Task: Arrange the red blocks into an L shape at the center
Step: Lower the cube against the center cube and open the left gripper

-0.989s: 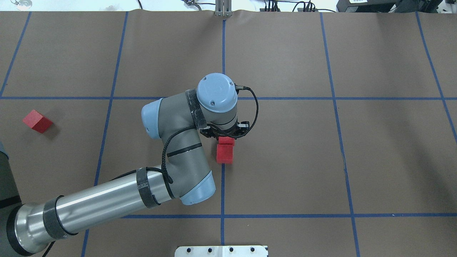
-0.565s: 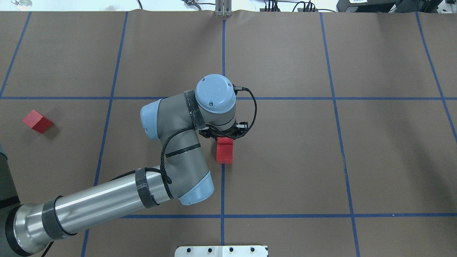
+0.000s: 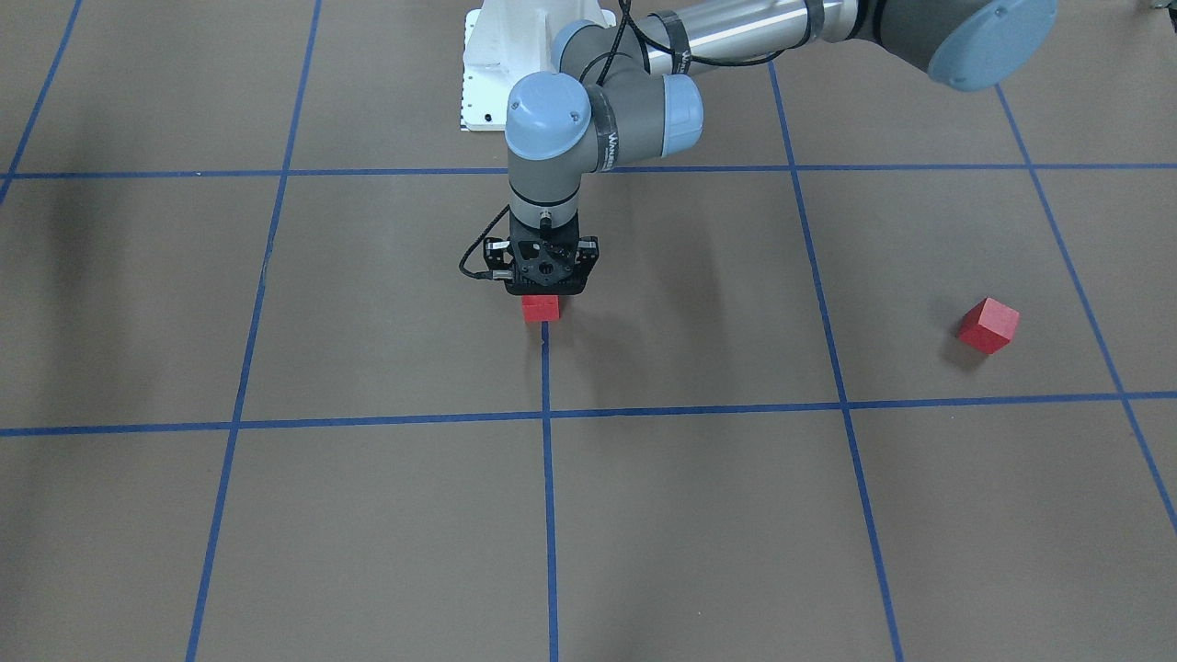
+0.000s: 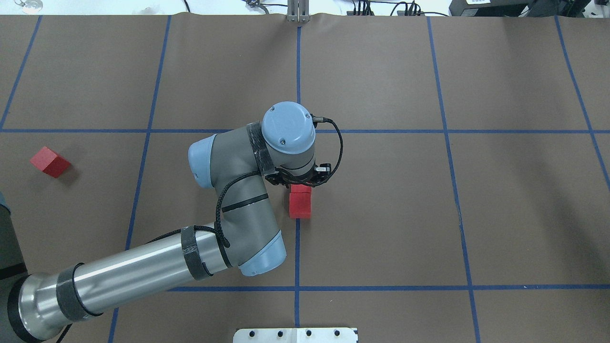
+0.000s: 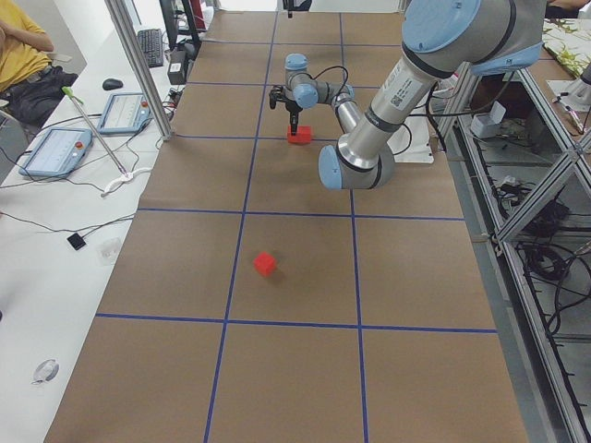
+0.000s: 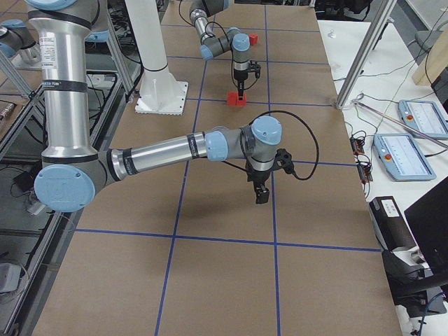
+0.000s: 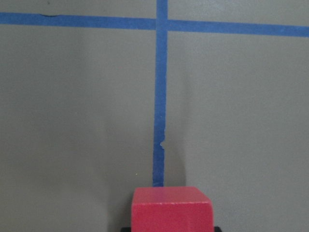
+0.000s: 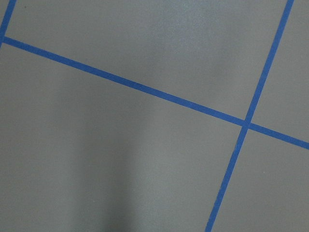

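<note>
Brown paper [image 4: 381,214] gridded with blue tape [image 4: 297,252] filled the overhead frame; a white bench [image 5: 46,295] with tablets [image 5: 57,150] lined the side view's left. At the center [image 4: 333,200] of the overhead frame the left gripper [image 3: 542,292] was letting go of one red block [image 3: 542,311], touching a second red block [image 4: 300,208] on the middle line. The third red block [image 4: 50,162] sat far left. The right gripper [image 6: 260,194] hung over paper, spread impossible to tell.

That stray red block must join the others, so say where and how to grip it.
Grip the lone red block across two opposite side faces, coming straight down from above. It lies flat but turned askew to the blue tape lines, so turn the left gripper to match its faces.
</note>
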